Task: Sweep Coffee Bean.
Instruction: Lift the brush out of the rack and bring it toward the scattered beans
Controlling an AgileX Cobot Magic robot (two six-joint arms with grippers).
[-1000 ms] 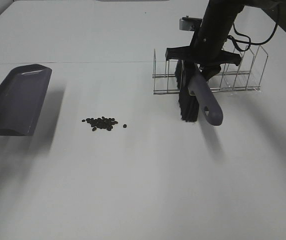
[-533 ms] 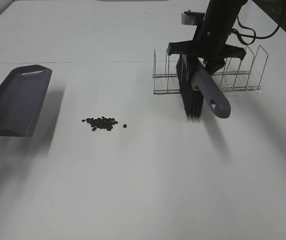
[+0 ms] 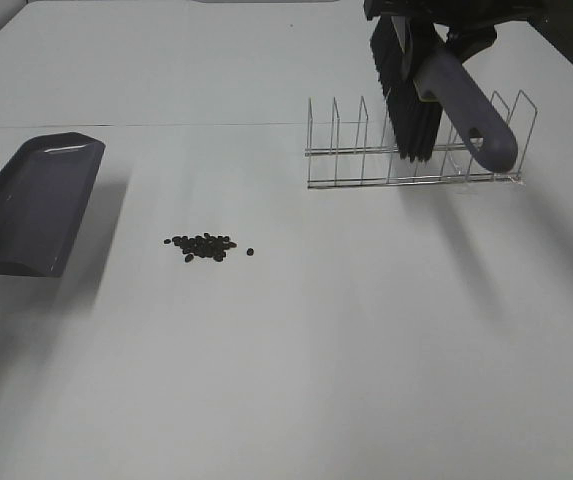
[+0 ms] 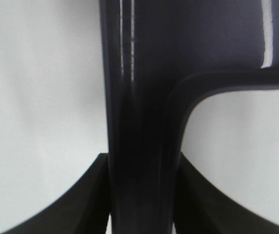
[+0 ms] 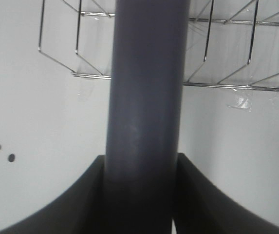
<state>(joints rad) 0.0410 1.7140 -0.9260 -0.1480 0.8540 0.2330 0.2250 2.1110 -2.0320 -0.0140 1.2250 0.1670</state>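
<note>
Sweeping not yet begun: we clamp the brush in our right end effector over the wire rack and the dustpan in our left end effector; the coffee beans lie unswept between rack and dustpan.

The dark coffee bean cluster lies loose, perhaps twenty, one stray just beside.
</note>
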